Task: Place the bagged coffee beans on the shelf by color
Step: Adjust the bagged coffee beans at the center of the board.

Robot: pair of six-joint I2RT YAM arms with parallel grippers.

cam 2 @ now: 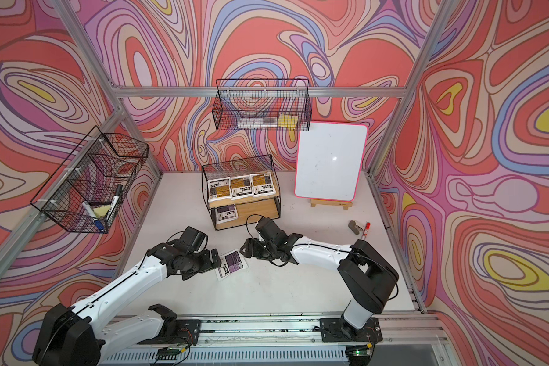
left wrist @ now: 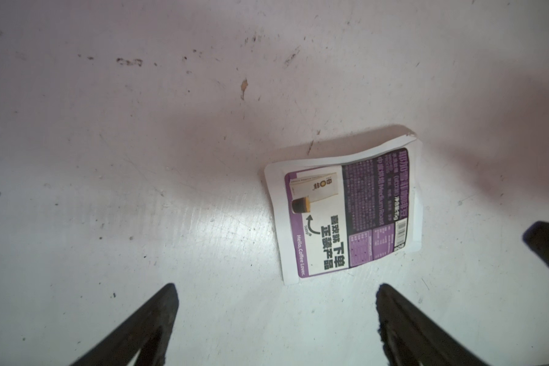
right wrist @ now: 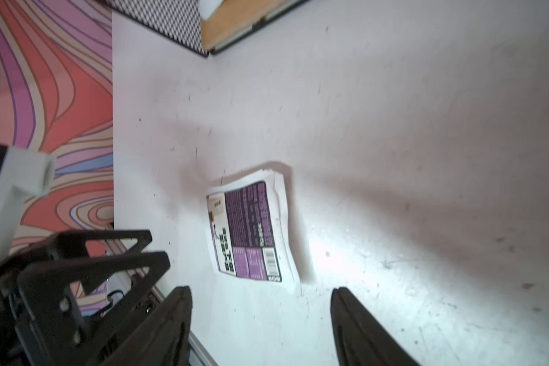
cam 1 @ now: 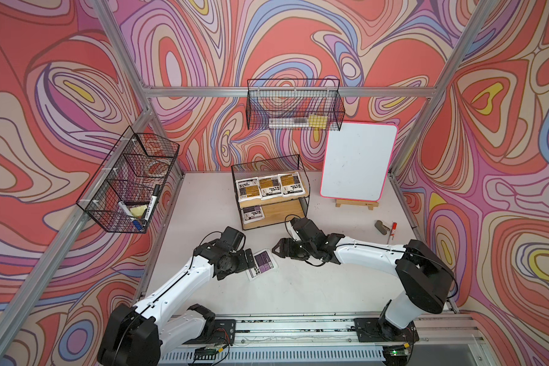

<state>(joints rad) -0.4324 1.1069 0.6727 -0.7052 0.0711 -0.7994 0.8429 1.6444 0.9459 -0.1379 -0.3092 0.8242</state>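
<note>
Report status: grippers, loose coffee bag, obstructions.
Left gripper open, right gripper open, both empty. Purple coffee pouch on table between them, ungrasped. Nothing lying between it and shelf.

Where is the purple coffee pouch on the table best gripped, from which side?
Probably grip the purple coffee pouch by its white margin toward the right end effector: that edge curls off the table, shadowed beneath; the rest lies flat. Approach low from that side.
</note>
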